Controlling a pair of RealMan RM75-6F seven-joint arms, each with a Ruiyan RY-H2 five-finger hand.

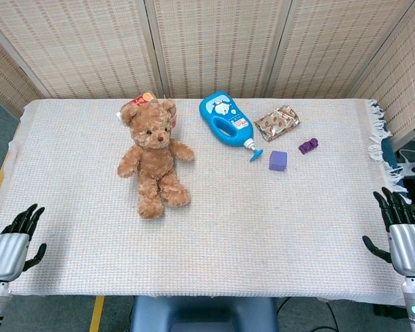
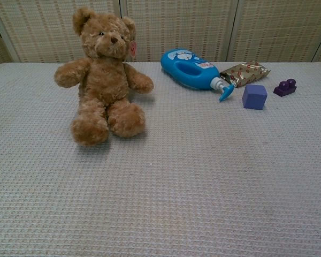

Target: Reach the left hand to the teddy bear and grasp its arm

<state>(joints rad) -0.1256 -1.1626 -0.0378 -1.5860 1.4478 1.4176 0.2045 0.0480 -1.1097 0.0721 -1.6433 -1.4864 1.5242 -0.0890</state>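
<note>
Though nothing is grasped yet, easy to find the teddy bear (image 1: 153,158): seated on the far left part of the surface (image 1: 207,235), legs toward the robot, both arms spread out to the sides, with a tag near the ear. Looks soft and light in the chest view, so likely to tip or slide if pushed.

Just to the right of it, lying flat, a blue pump bottle (image 1: 225,120); further right a shiny snack packet (image 1: 277,122), a purple cube (image 1: 278,160) and a small dark purple block (image 1: 308,146). All well apart from the bear, not in the way.

At the near left corner, held over the cloth, the left hand (image 1: 14,242): fingers apart and pointing forward, holding nothing. Same for the right hand (image 1: 401,232) at the near right corner, spread and empty. Neither visible in the chest view.

Judged from this, still at the very first step, the reach not begun. Next move probably asks to carry the left hand forward and a little inward across the cloth, to keep the fingers apart, to come at the arm on the bear's left side in the head view, then to close around it gently.
</note>
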